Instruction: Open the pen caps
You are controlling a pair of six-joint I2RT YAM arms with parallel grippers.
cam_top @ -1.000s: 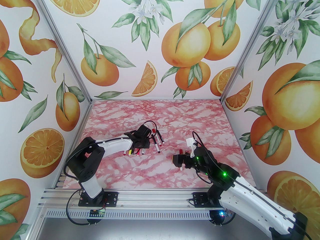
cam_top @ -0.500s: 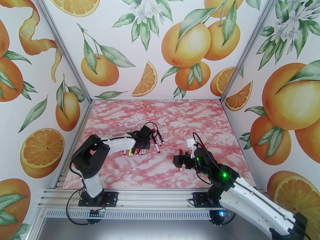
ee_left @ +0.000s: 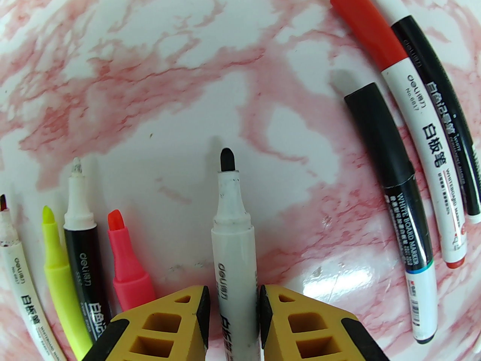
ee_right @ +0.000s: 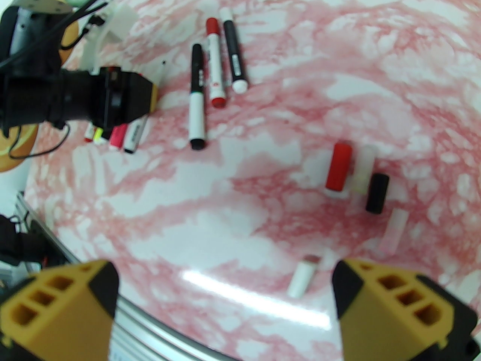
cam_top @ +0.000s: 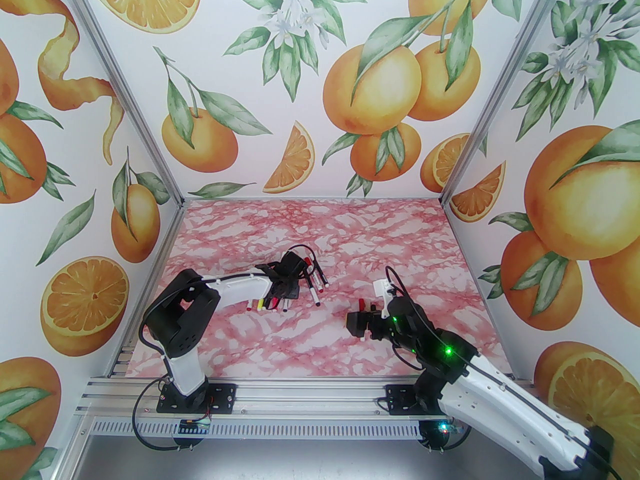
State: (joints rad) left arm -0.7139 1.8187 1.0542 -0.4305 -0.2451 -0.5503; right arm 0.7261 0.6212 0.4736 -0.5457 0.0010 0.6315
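Note:
My left gripper [ee_left: 233, 299] is low over the table. Its yellow fingers [ee_left: 180, 314] are slightly parted around an uncapped white marker [ee_left: 231, 239] with a black tip; a thin gap shows beside the barrel. Several uncapped markers [ee_left: 79, 239] lie to its left. Three capped markers lie to the right, with a red cap [ee_left: 370, 32] and a black cap [ee_left: 375, 126] showing. Loose pen caps lie under my wide-open right gripper [ee_right: 225, 276]: red [ee_right: 338, 167], black [ee_right: 377, 193], white [ee_right: 303, 278] and two translucent ones [ee_right: 393, 231]. From above, the left gripper [cam_top: 282, 295] is over the marker row and the right gripper [cam_top: 350, 323] is mid-table.
The pink marble tabletop [cam_top: 310, 228] is walled on three sides by orange-print panels. An aluminium rail [cam_top: 300, 403] with the arm bases runs along the near edge. The three capped markers [ee_right: 215, 62] lie between the two grippers.
The left jaws have eased apart from the white marker, which now rests in the row on the table. The left arm's shoulder shifted slightly. The right arm barely moved.

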